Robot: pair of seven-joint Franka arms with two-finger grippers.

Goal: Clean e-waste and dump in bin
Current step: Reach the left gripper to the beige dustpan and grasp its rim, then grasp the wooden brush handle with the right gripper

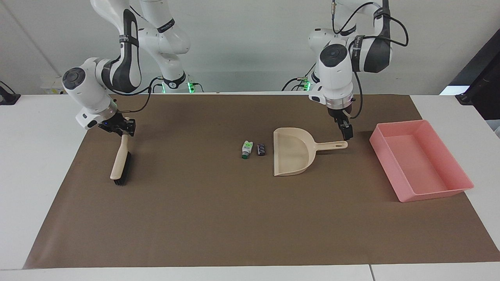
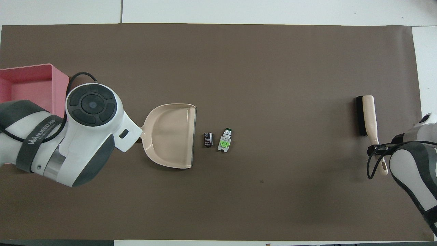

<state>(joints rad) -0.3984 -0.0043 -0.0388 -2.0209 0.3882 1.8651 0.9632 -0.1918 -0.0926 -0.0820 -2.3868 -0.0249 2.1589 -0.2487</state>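
The e-waste lies mid-table: a white cylinder-like piece with a green label (image 1: 246, 148) (image 2: 224, 141) and, beside it, a small dark block (image 1: 261, 149) (image 2: 208, 139). Both lie just off the open lip of a beige dustpan (image 1: 291, 156) (image 2: 170, 135). The pink bin (image 1: 418, 160) (image 2: 30, 85) stands at the left arm's end of the table. My left gripper (image 1: 347, 132) points down, just over the end of the dustpan's handle; in the overhead view its own arm hides it. My right gripper (image 1: 123, 128) (image 2: 378, 150) is low at the handle end of the beige brush (image 1: 119, 162) (image 2: 370, 114).
A brown mat (image 1: 195, 214) covers most of the white table. The brush lies near the mat's edge at the right arm's end. The bin sits on the mat's edge at the left arm's end.
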